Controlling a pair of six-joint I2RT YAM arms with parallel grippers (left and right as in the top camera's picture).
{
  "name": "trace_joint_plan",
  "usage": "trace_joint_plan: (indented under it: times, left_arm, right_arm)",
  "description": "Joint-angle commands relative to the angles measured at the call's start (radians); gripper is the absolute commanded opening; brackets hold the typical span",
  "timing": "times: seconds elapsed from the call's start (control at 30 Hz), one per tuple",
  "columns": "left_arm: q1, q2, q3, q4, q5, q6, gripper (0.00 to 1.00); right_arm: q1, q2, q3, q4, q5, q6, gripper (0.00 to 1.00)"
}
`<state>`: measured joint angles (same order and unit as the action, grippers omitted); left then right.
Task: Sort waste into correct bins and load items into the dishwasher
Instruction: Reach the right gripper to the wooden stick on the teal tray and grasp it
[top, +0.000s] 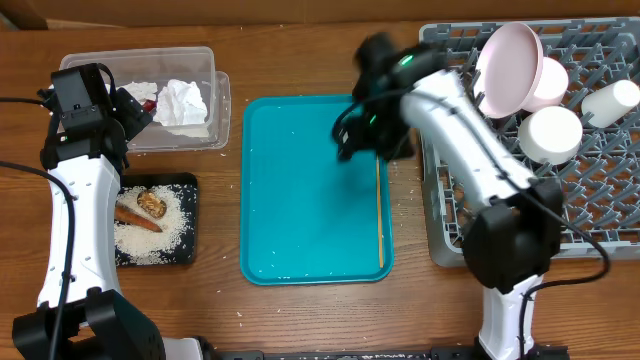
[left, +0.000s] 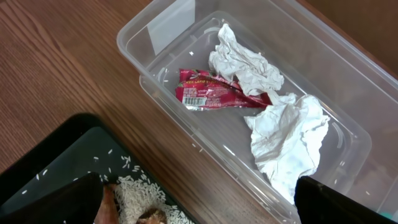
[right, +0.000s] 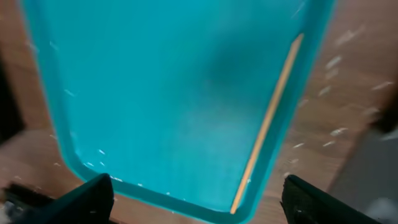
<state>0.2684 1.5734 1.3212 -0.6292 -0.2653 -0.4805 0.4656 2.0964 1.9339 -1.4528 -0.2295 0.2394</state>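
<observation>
While dishes (top: 549, 133) sit racked, napkins (top: 184, 102) occupy the tub (left: 163, 28).

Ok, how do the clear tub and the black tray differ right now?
The clear plastic tub is deep and see-through; the black tray is shallow and opaque. The tub holds crumpled napkins and a red wrapper; the tray holds rice, an orange-brown stick and a brown food bit. Both are rectangular and sit left of the teal tray.
</observation>
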Motion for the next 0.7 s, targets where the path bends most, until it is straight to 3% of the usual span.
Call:
trace_joint_plan:
  times: [0.0, 0.27, 0.67]
  left_arm:
    - [0.0, 0.008, 0.006, 0.0, 0.001, -0.017, 1.0]
    - [0.0, 0.008, 0.006, 0.0, 0.001, -0.017, 1.0]
    - [0.0, 0.008, 0.006, 0.0, 0.001, -0.017, 1.0]
  right_arm:
    - [0.032, -0.012, -0.131, 0.051, 0.056, 0.086, 0.88]
    - [0.064, -0.012, -0.349, 0.224, 0.057, 0.132, 0.88]
    - [0.064, -0.009, -0.378, 0.283, 0.098, 0.132, 0.89]
